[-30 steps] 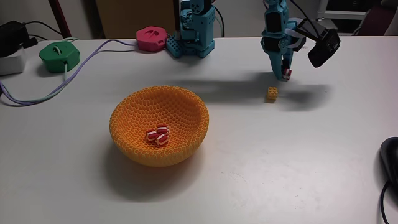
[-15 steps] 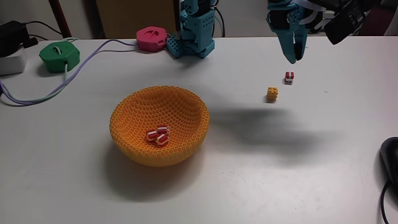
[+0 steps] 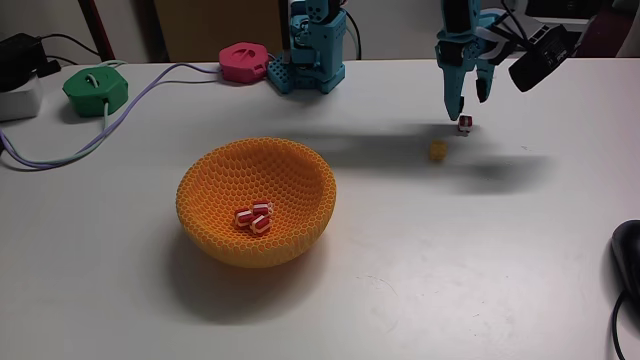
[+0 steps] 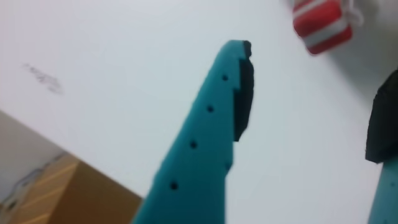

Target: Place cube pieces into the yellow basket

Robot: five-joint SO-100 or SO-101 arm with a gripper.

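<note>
The yellow basket (image 3: 256,200) stands left of the table's middle and holds three red-and-white cube pieces (image 3: 254,217). Another red-and-white cube (image 3: 465,124) lies on the table at the far right, with a yellow-orange cube (image 3: 437,150) just in front of it to the left. My teal gripper (image 3: 465,106) hangs open directly above the red cube, with nothing between its fingers. In the wrist view the gripper (image 4: 317,68) is spread wide. The red cube (image 4: 323,25) lies beyond the fingertips on the white table.
A green puck (image 3: 95,88) and a pink puck (image 3: 243,62) sit at the back left, with cables (image 3: 60,150) trailing from them. The arm's base (image 3: 310,50) stands at the back centre. A black mouse (image 3: 628,250) lies at the right edge.
One second ago the gripper was low at the red cube. It then rose, leaving the cube on the table, and has now come back down over it, open.
</note>
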